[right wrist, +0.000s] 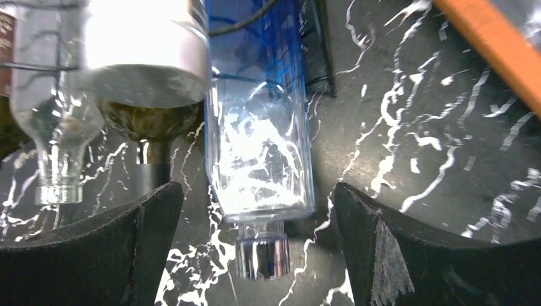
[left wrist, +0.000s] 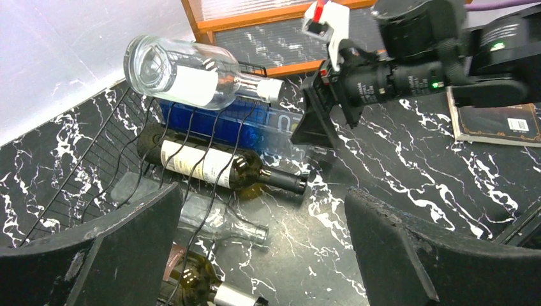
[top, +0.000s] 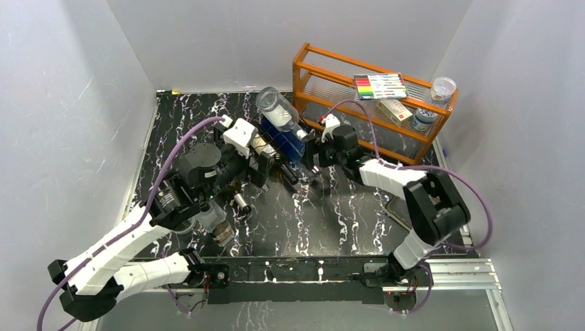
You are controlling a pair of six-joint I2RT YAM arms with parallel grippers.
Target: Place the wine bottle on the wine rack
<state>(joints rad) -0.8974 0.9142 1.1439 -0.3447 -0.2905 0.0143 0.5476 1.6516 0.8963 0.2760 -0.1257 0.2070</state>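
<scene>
The black wire wine rack (left wrist: pixel 83 172) lies on the marble table with several bottles in and on it. A dark wine bottle (left wrist: pixel 217 167) with a white label lies in a cradle, beside a blue square bottle (right wrist: pixel 261 146). A clear bottle (left wrist: pixel 185 80) rests tilted on top of them. My right gripper (right wrist: pixel 255 191) is open, its fingers on either side of the blue bottle's silver cap (right wrist: pixel 261 258) without touching it. My left gripper (left wrist: pixel 261 197) is open high up, facing the wine rack, holding nothing.
An orange wooden shelf (top: pixel 372 103) with markers and small jars stands at the back right. A book (left wrist: pixel 494 124) lies on the table to the right. Two more bottles, an empty clear one (left wrist: pixel 217 223) and an olive one (left wrist: pixel 198 284), lie in the rack's near cradles.
</scene>
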